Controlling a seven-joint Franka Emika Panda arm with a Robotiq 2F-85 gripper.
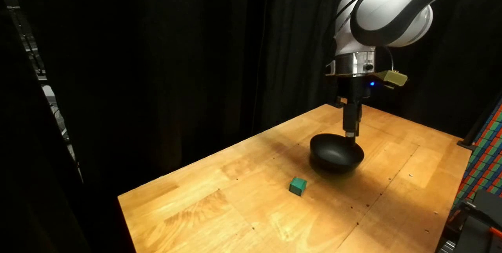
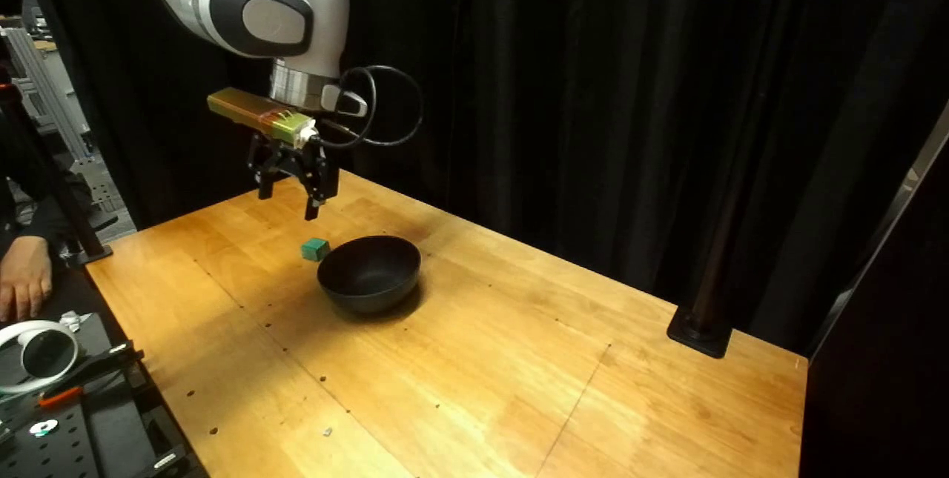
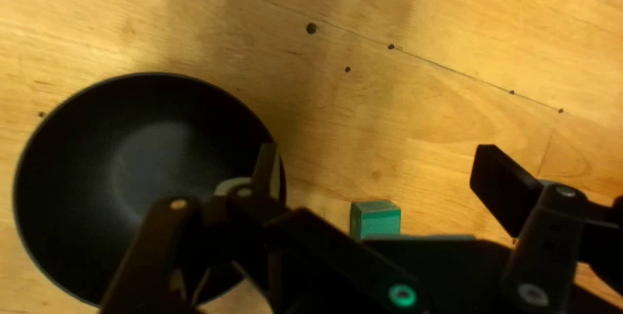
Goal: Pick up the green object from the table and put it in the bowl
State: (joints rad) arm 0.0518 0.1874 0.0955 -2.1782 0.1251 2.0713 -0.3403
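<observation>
spread wide, a gripper (image 2: 288, 204) hangs above the wooden table (image 2: 489, 359), apparently to straddle the green cube (image 2: 315, 249) lying there, near the black bowl (image 2: 369, 274), which should keep the carry short.

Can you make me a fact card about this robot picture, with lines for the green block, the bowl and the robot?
Thing to move: green block, far smaller than the bowl
Block's place: on the table, beside the bowl, not touching it
Bowl: black, round, standing upright on the table
Table: light-brown wood
Robot arm: white with dark parts
Fingers: spread apart, above the table, not holding the block
Block in bowl: not yet
Behind: black curtain
Person: a hand at the edge of an exterior view
</observation>
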